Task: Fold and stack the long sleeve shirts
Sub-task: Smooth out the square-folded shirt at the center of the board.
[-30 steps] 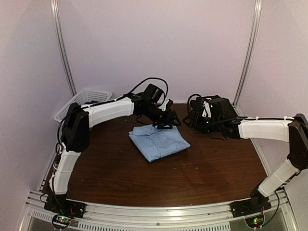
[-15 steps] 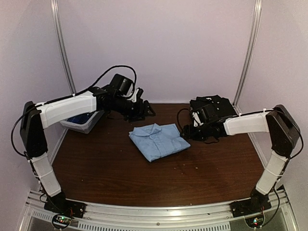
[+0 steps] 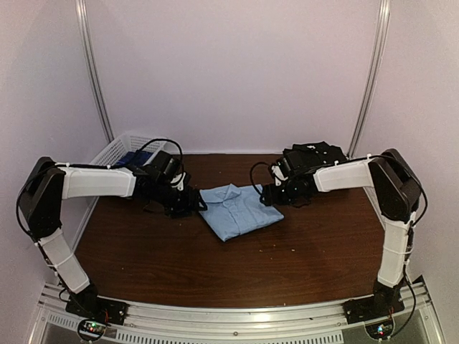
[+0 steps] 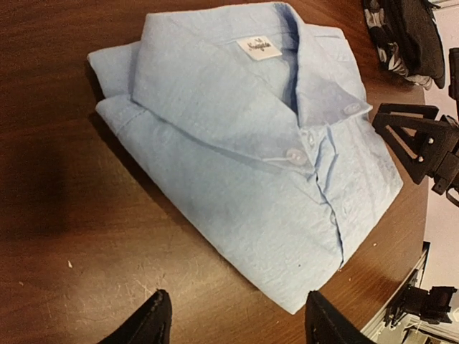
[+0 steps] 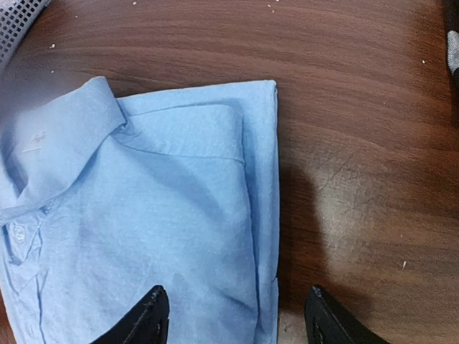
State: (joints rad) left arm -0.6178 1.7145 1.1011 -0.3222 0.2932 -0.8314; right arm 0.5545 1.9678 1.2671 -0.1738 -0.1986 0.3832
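A folded light blue shirt (image 3: pixel 238 209) lies collar up on the brown table (image 3: pixel 215 265). It also shows in the left wrist view (image 4: pixel 251 158) and the right wrist view (image 5: pixel 143 215). My left gripper (image 3: pixel 191 203) is open and empty, low at the shirt's left side; in its own view (image 4: pixel 238 321) bare table lies between the fingers. My right gripper (image 3: pixel 268 193) is open and empty at the shirt's right edge, and its view (image 5: pixel 234 317) shows the fingers straddling that edge. A dark pile of black and patterned shirts (image 3: pixel 315 154) sits at the back right.
A white mesh basket (image 3: pixel 115 152) stands at the back left with something blue inside; its corner shows in the right wrist view (image 5: pixel 18 18). The dark pile shows at the top right of the left wrist view (image 4: pixel 405 36). Walls close in on three sides.
Both arms have come down to the blue shirt. The left gripper swung from above the shirt to the shirt's left side. The right gripper moved left to its right edge.
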